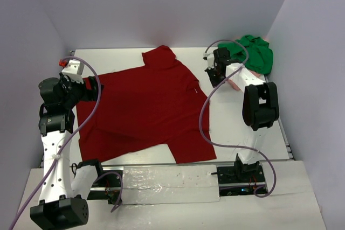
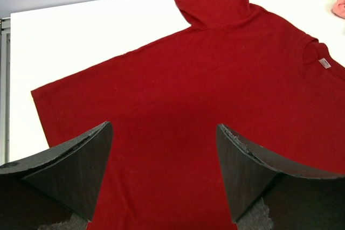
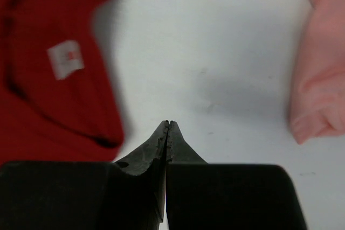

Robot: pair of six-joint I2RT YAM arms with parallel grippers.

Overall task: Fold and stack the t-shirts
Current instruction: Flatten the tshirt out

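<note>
The left gripper (image 2: 163, 133) hangs with its jaws spread wide, holding nothing, over the hem side of the dark red t-shirt (image 1: 145, 106), which lies spread flat on the white table (image 1: 118, 57). The right gripper (image 3: 168, 126) is pressed together and empty above bare table, between the red shirt's collar and the pale pink t-shirt (image 3: 318, 68). The bright green t-shirt (image 1: 257, 52) lies crumpled at the far right, on top of the pink one.

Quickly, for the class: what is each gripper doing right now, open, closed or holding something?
Left gripper: open, fingers apart over the dark red t-shirt, holding nothing.
Right gripper: closed on nothing, over the table.
</note>
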